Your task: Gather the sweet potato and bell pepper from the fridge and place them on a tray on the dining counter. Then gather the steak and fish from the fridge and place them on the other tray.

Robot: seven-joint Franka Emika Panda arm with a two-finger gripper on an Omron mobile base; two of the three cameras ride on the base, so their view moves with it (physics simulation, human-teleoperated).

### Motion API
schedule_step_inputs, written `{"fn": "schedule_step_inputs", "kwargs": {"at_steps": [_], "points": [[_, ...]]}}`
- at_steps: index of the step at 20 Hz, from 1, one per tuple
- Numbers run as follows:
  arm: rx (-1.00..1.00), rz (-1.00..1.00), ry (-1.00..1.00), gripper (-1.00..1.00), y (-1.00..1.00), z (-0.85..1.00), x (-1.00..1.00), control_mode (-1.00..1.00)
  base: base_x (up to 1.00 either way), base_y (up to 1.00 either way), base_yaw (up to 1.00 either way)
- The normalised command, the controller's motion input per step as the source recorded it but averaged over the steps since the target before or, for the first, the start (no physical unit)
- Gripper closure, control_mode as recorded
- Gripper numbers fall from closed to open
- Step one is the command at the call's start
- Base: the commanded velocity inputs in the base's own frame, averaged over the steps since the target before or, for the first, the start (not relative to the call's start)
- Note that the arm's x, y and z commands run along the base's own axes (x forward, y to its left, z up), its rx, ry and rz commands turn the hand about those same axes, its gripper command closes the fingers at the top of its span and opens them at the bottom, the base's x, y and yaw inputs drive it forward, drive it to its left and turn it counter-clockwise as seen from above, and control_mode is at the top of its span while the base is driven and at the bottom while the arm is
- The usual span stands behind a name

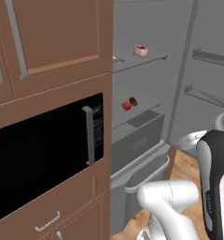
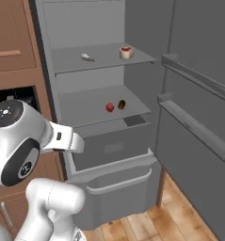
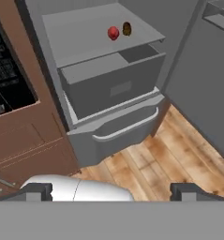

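Grey inside and out, the fridge [image 2: 104,141] stands open, its door [image 2: 198,108] swung wide to the right above the wooden floor [image 3: 169,154]. On the middle shelf [image 2: 85,106] sit a red bell pepper [image 2: 109,107] and, just beside it to the right, a brownish sweet potato [image 2: 122,104]; the two are close together, though whether they touch is hard to tell. On the upper shelf [image 2: 71,59] a steak [image 2: 126,52], red on a pale block, rests near the right end, and a small pale fish [image 2: 87,57] lies well apart from it toward the middle. Below the middle shelf a drawer [image 3: 113,86] is pulled partly out, and a lower drawer with a curved handle [image 3: 125,129] sits under it. Brown wooden cabinets [image 1: 52,42] flank the fridge on the left, with a black built-in microwave [image 1: 43,140] set into them. The gripper [image 3: 111,191] hangs in front of the fridge, high above the floor and well apart from the shelves, its two dark fingertips [image 3: 36,191] spread wide with nothing between them.
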Motion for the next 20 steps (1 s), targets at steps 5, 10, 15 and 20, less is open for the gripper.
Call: {"fn": "schedule_step_inputs", "kwargs": {"at_steps": [5, 10, 15, 20], "points": [[0.00, 0.00, 0.00, -1.00, 0.00, 0.00, 0.00, 1.00, 0.55, -0.49, 0.16], [0.00, 0.00, 0.00, -1.00, 0.00, 0.00, 0.00, 1.00, 0.61, -0.14, 0.19], [0.00, 0.00, 0.00, -1.00, 0.00, 0.00, 0.00, 1.00, 0.53, 0.00, 0.16], [0.00, 0.00, 0.00, -1.00, 0.00, 0.00, 0.00, 1.00, 0.59, -0.19, 0.25]]}}
